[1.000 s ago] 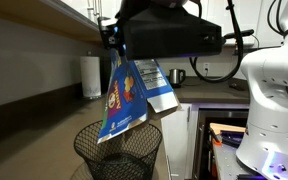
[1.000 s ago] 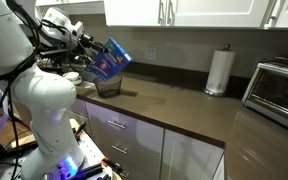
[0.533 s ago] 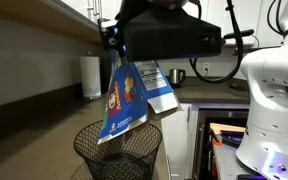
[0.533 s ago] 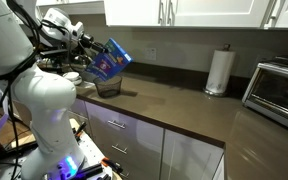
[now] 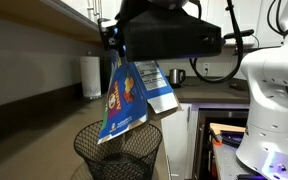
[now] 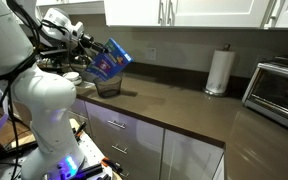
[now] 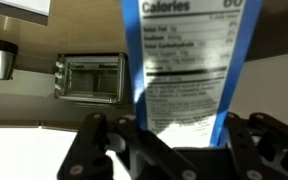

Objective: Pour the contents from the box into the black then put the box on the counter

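**Box held over the wastebasket.** The gripper (image 5: 114,45) is clenched on the upper end of the box (image 5: 124,98). The box hangs tilted above the black wire-mesh wastebasket (image 5: 119,158), its lower end at the rim (contact cannot be judged). The gripper's dark body hides the top of the box.

In an exterior view the wastebasket stands on the counter (image 6: 174,102), close behind the robot's white arm (image 6: 39,95), which screens that end of the worktop. Farther along stand a paper towel roll (image 6: 219,70), upright by the wall, and a toaster oven (image 6: 279,90), both well apart from the wastebasket. A metal kettle (image 5: 177,76) stands behind the box. White cabinets (image 6: 174,150) run under the counter.

In the wrist view the box's nutrition panel sits between the fingers (image 7: 92,150) and blocks the centre. "Calories" is legible; the finer print is blurred. The finer lettering on the mainly blue front is too small to read.
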Controlling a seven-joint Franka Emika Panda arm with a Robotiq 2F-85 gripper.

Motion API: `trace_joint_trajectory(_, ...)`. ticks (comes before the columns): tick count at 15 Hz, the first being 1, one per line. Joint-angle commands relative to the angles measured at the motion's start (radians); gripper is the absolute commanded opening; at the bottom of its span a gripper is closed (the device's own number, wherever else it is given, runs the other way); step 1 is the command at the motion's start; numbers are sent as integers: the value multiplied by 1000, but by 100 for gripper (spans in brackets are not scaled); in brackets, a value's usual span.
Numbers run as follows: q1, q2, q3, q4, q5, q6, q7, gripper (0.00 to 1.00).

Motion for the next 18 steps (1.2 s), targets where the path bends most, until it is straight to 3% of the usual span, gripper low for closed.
trace_joint_trajectory(1,19,6,-16,3,-4,-7,3,31)
trace_joint_trajectory(14,19,6,-16,3,-4,-7,3,31)
trace_joint_trajectory(15,19,6,-16,3,-4,-7,3,21)
trace_joint_trajectory(16,19,6,-17,3,-4,-7,3,31)
trace_joint_trajectory(17,19,8,-18,2,-4,-7,3,18)
trace_joint_trajectory(18,19,9,-19,2,-4,-7,3,26)
